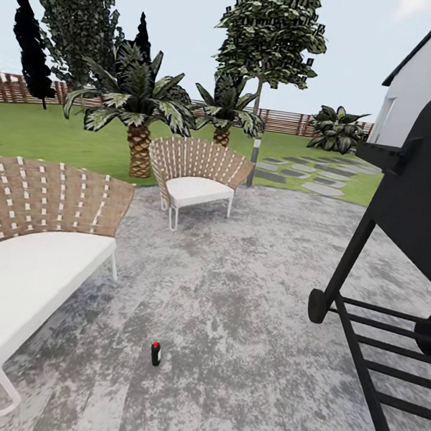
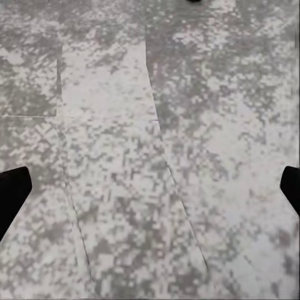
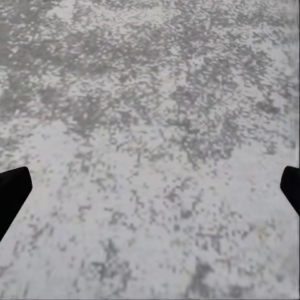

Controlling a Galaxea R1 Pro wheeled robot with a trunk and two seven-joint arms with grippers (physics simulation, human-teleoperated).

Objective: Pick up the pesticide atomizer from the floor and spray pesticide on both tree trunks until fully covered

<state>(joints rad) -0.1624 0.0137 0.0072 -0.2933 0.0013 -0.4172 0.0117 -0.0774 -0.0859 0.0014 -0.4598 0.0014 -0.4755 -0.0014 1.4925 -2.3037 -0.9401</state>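
The pesticide atomizer (image 1: pixel 155 353), a small dark bottle with a red top, stands upright on the grey stone floor (image 1: pixel 243 314) of a patio in the head view. Two tall trees rise beyond the lawn: one at centre back (image 1: pixel 269 32) with a thin pale tree trunk (image 1: pixel 258 93), another at the far left (image 1: pixel 74 10). My left gripper (image 2: pixel 150 187) hangs open over the paving, its black fingertips (image 2: pixel 11 190) far apart. Over bare stone, the right gripper (image 3: pixel 150 187) is open too, with nothing between its fingers (image 3: pixel 11 190).
A woven bench with a white cushion (image 1: pixel 24 272) stands close at the left, a matching chair (image 1: pixel 197 172) further back. A black barbecue on a wheeled frame (image 1: pixel 401 253) fills the right. Short palms (image 1: pixel 141 110), lawn (image 1: pixel 49 132), stepping stones (image 1: pixel 303 172) and a wooden fence (image 1: pixel 282 121) lie beyond.
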